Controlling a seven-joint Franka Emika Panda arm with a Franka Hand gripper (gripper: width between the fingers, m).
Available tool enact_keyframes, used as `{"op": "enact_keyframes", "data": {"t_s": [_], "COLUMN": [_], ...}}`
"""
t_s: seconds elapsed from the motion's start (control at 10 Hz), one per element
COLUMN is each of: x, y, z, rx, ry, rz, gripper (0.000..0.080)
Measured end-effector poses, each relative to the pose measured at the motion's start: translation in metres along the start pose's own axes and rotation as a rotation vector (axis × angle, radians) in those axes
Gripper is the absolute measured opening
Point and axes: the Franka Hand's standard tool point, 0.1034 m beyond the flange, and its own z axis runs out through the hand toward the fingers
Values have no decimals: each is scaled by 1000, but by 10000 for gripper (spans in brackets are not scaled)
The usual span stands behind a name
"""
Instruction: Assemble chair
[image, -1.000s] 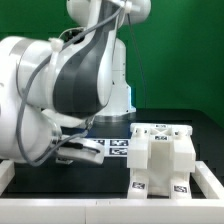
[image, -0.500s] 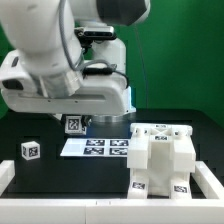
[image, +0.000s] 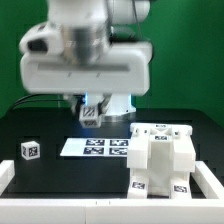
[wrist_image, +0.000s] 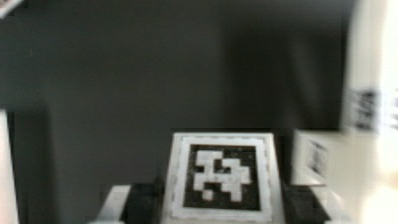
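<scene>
Item one: robot arm (image: 85, 55), white, bulky, filling the upper middle of the exterior view over a black table (image: 50, 128). Item two: gripper (image: 90, 113), hanging below the arm, above the far edge of the marker board (image: 100, 147) and clear of the table. Its fingers are pinched on a small white piece (image: 90, 117) bearing a black-and-white tag. In the wrist view that same piece (wrist_image: 222, 178) sits upright between the finger ends, its tag facing the camera and the picture soft. Item three: partly built chair (image: 160, 160), a blocky white body with tags on its top and its near face. It stands on the table at the exterior view's right, near the front, just beside the marker board's right end and well apart from the gripper. Item four: small cube (image: 30, 150), white, two tags showing, lying alone on the table at the exterior view's left, apart from the marker board. Item five: white rail (image: 60, 207), low, running along the near edge of the table.
</scene>
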Motion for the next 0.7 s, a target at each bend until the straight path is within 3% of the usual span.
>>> {"op": "enact_keyframes", "data": {"t_s": [0.1, 0.2, 0.4, 0.5, 0.6, 0.7], "x": [5, 5, 9, 15, 17, 16], "y": [-15, -24, -20, -26, -47, -64], "z": [-17, -20, -17, -19, -18, -18], "rx": [-1, 0, 0, -11, -24, -12], "ry": [75, 141, 307, 392, 514, 582], "rz": [-10, -23, -21, -8, -24, -30], "gripper": [284, 284, 285, 285, 285, 285]}}
